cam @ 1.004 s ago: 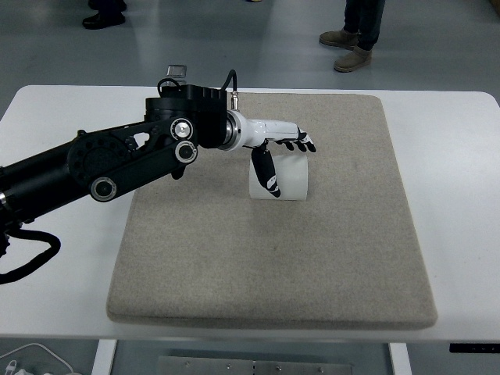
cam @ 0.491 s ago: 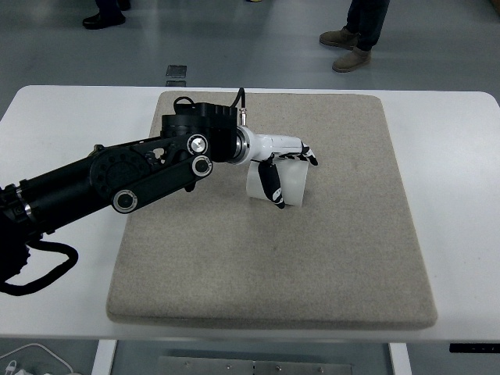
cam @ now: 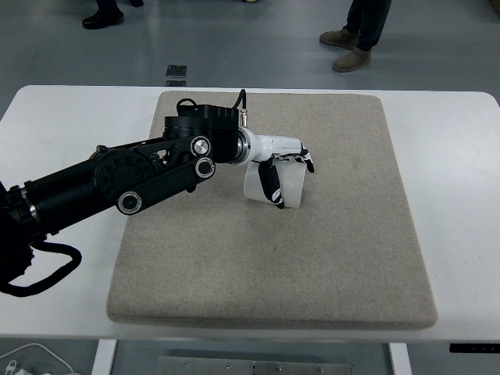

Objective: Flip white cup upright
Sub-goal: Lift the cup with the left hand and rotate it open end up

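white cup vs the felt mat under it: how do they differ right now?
The white cup is smooth and glossy; the mat is grey-beige and fuzzy. The cup is small and tilted, gripped by the left robot hand; the mat is broad, lies flat on the white table, and nothing grips it. Both are pale and unpatterned.

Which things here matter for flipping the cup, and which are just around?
In the job:
- cup, tilted on the mat
- left robot hand, closed around the cup
- mat, the work surface

Just around:
- table under the mat
- a person's shoes on the floor beyond
- cable at the near left corner
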Robot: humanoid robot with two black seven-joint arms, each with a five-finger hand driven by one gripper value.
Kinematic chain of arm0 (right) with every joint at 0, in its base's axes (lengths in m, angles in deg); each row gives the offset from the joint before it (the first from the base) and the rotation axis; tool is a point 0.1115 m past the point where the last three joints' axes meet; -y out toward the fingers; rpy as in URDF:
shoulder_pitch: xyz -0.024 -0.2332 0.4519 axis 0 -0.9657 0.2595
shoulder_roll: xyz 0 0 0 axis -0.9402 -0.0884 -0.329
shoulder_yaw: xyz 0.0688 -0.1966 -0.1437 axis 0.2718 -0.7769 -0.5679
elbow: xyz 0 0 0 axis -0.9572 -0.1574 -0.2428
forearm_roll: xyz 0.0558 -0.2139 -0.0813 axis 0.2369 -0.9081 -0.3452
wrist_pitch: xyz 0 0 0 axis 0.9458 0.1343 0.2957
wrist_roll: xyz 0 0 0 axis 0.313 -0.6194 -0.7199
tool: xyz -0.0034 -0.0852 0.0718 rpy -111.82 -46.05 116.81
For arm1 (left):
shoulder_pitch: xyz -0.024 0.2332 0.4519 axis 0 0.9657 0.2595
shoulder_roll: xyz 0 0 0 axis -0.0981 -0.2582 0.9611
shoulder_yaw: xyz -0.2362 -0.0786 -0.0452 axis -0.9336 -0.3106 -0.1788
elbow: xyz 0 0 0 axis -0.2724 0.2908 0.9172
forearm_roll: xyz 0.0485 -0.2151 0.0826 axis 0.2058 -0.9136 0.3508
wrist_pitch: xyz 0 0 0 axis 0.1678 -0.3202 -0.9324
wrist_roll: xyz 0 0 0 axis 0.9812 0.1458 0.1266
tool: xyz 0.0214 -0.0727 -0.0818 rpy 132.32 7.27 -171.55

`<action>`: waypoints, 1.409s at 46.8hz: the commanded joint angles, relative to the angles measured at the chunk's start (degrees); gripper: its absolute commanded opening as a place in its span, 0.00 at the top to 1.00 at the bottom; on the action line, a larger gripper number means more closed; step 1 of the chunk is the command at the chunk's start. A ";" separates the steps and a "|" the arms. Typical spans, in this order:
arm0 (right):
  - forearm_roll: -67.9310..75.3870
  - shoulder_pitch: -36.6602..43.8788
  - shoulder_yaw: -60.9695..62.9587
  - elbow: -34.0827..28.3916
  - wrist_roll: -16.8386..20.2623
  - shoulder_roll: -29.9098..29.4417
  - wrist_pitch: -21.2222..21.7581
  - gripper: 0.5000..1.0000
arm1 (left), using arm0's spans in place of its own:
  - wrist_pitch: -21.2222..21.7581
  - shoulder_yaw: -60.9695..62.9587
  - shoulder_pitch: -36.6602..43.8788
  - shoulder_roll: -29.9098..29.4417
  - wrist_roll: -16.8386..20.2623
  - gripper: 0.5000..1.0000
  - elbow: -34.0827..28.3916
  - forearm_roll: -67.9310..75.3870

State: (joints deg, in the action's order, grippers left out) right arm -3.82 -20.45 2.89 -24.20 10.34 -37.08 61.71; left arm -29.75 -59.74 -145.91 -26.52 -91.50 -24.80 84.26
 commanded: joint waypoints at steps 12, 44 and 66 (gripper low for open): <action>0.01 -0.08 0.00 -0.01 0.00 0.00 -0.04 0.14 | -0.47 -2.48 -0.95 0.01 0.21 0.81 -1.05 -1.50; 0.01 0.00 0.00 -0.01 0.00 0.00 0.05 0.14 | -2.06 -14.61 -2.80 -2.53 5.92 0.81 -12.21 -29.53; 0.01 0.00 0.00 -0.01 0.00 0.00 -0.04 0.14 | -2.67 -18.57 3.79 -8.51 20.50 0.82 -15.38 -44.13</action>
State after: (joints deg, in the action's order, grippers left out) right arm -3.80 -20.45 2.89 -24.19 10.34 -37.08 61.69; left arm -32.14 -76.89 -143.60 -34.85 -73.07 -40.20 40.25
